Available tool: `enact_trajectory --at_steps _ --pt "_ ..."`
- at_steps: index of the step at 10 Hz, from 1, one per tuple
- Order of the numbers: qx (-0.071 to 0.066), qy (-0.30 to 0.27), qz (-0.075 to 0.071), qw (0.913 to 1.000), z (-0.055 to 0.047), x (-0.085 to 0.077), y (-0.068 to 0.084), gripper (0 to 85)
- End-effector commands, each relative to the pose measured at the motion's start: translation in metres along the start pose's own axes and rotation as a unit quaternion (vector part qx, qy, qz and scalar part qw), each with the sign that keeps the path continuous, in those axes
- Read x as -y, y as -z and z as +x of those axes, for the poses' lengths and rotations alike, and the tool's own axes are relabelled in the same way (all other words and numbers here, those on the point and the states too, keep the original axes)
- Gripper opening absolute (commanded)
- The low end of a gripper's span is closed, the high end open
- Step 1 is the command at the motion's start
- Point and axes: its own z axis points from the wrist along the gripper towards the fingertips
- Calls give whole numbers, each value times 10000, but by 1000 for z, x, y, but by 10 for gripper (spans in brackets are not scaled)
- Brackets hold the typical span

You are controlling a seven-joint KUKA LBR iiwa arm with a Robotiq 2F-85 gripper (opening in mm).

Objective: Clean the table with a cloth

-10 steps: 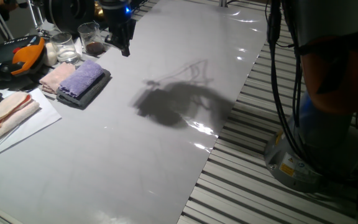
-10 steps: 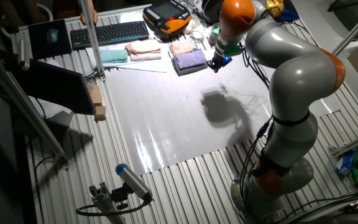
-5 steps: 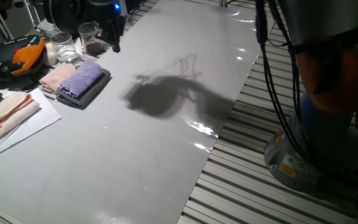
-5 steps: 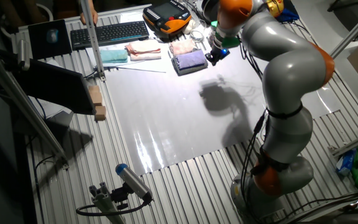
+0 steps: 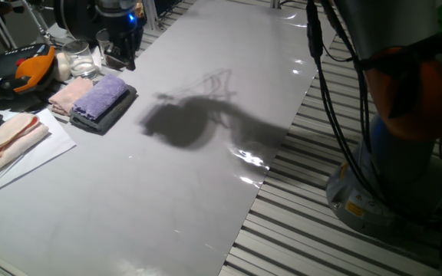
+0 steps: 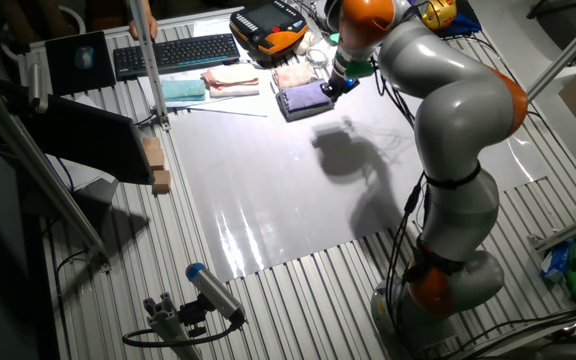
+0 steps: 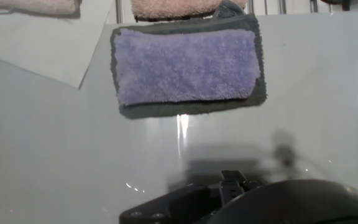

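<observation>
The lavender cloth (image 5: 102,95) lies folded on a dark grey cloth (image 5: 118,110) at the far left of the glossy pale table (image 5: 206,184). In the hand view the cloth (image 7: 185,65) fills the upper middle, straight ahead of the hand, with bare table (image 7: 55,155) between. My gripper (image 5: 126,61) hangs above the table just right of the stack and beside the glasses, apart from the cloth. From the other side the gripper (image 6: 327,89) hovers next to the cloth (image 6: 306,96). Its fingers are dark and too small to read; the hand view shows only the hand's body.
Glass jars (image 5: 79,57) and an orange-black pendant (image 5: 29,69) stand behind the stack. A pink cloth (image 5: 69,93) touches the stack, another (image 5: 10,136) lies on white paper. A keyboard (image 6: 178,52) is at the far edge. Slatted grating (image 5: 321,222) and the arm's base (image 5: 374,192) flank the table.
The gripper has moved along the table toward the cloth stack, leftward in one fixed view, and its shadow has followed. The cloths have not moved.
</observation>
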Motion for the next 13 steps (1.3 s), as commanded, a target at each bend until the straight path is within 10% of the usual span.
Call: enact_trajectory --at_steps 1,7,13 --pt "47 -16 -5 10000 -2 -2 -3 0" --pt "78 -6 9 10000 -28 -1 -12 0" --pt "23 78 -73 9999 -30 0 -15 0"
